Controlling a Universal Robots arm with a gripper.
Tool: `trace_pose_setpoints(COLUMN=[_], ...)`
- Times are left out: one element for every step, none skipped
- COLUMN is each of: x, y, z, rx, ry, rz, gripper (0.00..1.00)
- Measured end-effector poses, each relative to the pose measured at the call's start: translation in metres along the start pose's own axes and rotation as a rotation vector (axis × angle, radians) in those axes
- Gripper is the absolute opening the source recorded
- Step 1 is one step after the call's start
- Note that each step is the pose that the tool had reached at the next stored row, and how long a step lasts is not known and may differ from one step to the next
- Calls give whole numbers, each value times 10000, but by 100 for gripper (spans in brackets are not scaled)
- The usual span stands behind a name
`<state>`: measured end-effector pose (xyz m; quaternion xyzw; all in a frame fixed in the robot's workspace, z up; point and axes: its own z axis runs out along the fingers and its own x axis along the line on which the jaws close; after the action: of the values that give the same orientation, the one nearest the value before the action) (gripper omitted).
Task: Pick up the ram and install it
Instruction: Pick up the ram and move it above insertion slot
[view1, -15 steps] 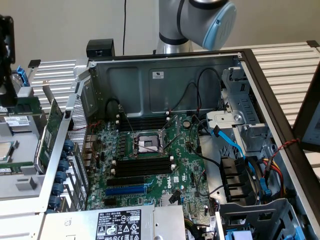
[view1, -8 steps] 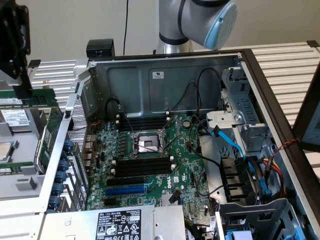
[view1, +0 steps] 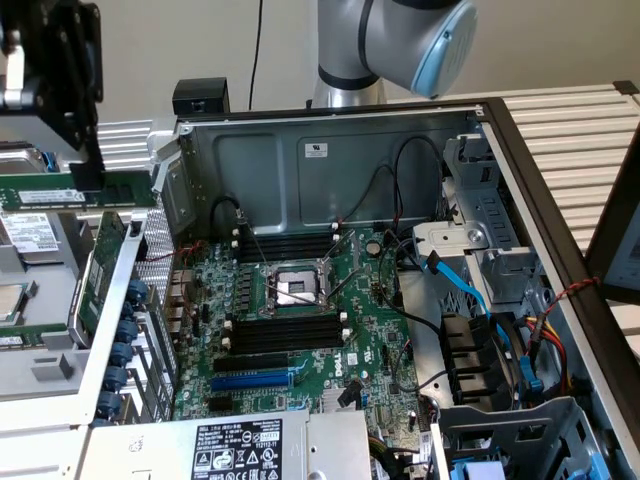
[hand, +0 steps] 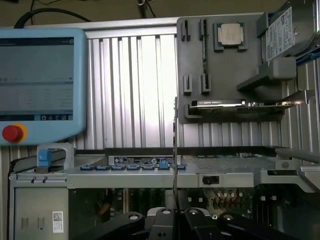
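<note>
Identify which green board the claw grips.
The ram, the thin level stick in the claw; the wider card stands apart below it.

No word or number reads cleanly; print is present but too fine to make out. PSU label (view1: 240, 448): rows of small print and round certification marks, none legible; sticker (view1: 318, 148) on case back wall: white, one small mark, unread; ram (view1: 60, 196): white label, unread; drive label (hand: 280, 34): white, dense print, unread; pendant screen (hand: 35, 75): faint grey lines of text, unread; case sticker (hand: 57, 222): white, square code, characters too small; strip label (hand: 142, 161) on case rail: unread.
</note>
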<state>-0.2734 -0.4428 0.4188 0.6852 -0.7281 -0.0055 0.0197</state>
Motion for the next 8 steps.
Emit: trace_pose_setpoints(x=[-2,-5,-8,-11,-14,-17,-22,-26], y=[-45,-90,-138,-182,-227,-275,-319,-364], z=[-2,-3,-5,-6,-8,-9,-9,-7], rx=[-6,-8,-9,-10,-11,-12,-14,-14], ry=[-6,-17,-38,-59,-73,-76,-76,-77], rz=[-1,-2,-4,-6,-7,-8,-7,-8], gripper=[13,13,13,13,13,13,13,13])
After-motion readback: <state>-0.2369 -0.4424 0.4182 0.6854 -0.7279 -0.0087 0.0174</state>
